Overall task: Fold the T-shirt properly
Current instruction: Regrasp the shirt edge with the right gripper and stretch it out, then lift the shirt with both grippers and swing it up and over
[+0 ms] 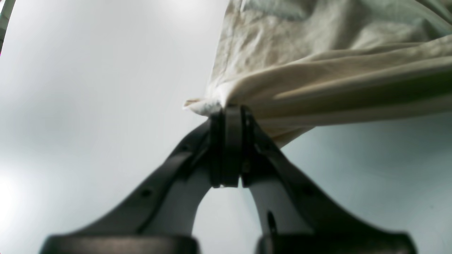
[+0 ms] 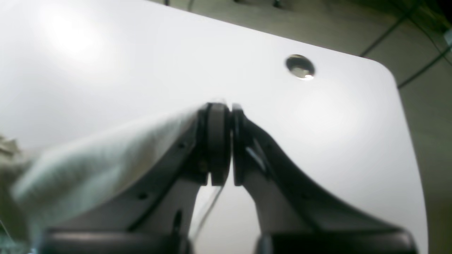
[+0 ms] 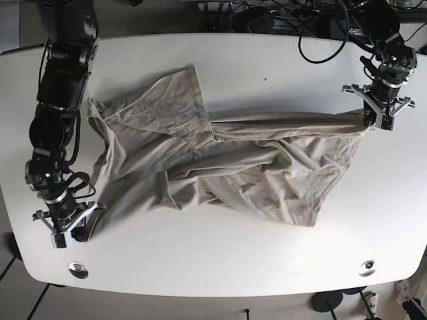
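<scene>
The white counter (image 3: 267,67) holds a crumpled beige T-shirt (image 3: 220,167) spread across its middle. The left gripper (image 1: 226,109), at the far right, pinches one shirt corner. The right gripper (image 2: 224,107), near left, has its fingers pressed together on another edge.

The base view looks straight down from overhead on the whole white table (image 3: 220,267) and both arms. Each wrist view sits low behind its own gripper, facing out along the fingers, very near the T-shirt (image 1: 317,70) the overhead view also covers.
</scene>
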Controlling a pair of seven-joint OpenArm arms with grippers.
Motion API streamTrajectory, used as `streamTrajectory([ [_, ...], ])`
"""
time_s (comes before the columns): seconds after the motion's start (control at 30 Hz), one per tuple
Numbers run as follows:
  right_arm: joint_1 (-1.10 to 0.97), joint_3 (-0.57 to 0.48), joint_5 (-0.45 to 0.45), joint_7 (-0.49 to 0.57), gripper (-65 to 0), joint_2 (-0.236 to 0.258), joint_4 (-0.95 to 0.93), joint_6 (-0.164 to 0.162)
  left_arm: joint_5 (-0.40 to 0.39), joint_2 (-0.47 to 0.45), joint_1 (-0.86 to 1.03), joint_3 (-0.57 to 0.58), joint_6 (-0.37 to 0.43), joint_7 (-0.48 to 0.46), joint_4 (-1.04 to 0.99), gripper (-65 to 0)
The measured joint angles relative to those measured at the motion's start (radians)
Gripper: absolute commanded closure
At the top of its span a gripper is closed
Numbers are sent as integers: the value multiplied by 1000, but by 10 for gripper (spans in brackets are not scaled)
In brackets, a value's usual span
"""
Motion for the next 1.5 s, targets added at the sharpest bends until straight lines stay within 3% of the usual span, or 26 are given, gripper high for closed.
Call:
streamTrajectory([
  [0.03, 32, 13, 0, 22, -25, 9, -46, 16, 0, 0, 0, 0, 0, 0, 0, 0],
  [0.1, 83, 18, 0, 109, -25, 38, -151, 16, -6, 4, 7, -21, -7, -5, 0, 0],
  [0.2, 110, 23, 0, 160, -25, 74, -272, 15, -2, 2, 22, -53, -7, -2, 0, 0],
  [0.43, 73, 24, 7, 251, -40, 71, -363, 14, -7, 39, 73, -90, -7, 0, 37, 0],
  [0.5, 54, 25, 6, 245, -152, 54, -364, 9, -7, 46, 77, -93, -6, -3, 48, 0],
  [0.53, 40, 23, 7, 249, -244, 45, -363, 10, -7, 56, 77, -95, -7, -3, 48, 0],
  [0.57, 9, 23, 9, 248, -396, 33, -340, 13, -8, 64, 80, -94, -7, -2, 48, 0],
  [0.63, -63, 23, 62, 245, -571, 29, -265, 17, -7, 63, 84, -95, -7, 0, 54, 0],
  [0.67, -104, 23, 107, 246, -623, 33, -224, 16, -7, 63, 83, -95, -7, 0, 56, 0],
  [0.8, -207, 24, 208, 163, -633, 41, -125, 15, -7, 63, 83, -94, -7, 0, 56, 0],
  [0.93, -352, 205, 498, -24, -633, 32, 11, 13, -7, 63, 80, -92, -7, 0, 56, 0],
  [1.0, -422, 249, 587, -85, -633, 41, 35, -11, -7, 61, 77, -91, -7, 0, 56, 0],
  [1.07, -493, 296, 672, -123, -633, 18, 63, -6, -7, 63, 72, -87, -7, 0, 56, 0],
  [1.3, -617, 324, 722, -146, -544, -21, 68, -5, -2, 63, 63, -39, -6, -2, 55, 0],
  [1.5, -616, 324, 741, -148, -541, -84, 74, 8, 1, 63, 62, -20, 0, -2, 55, 0],
])
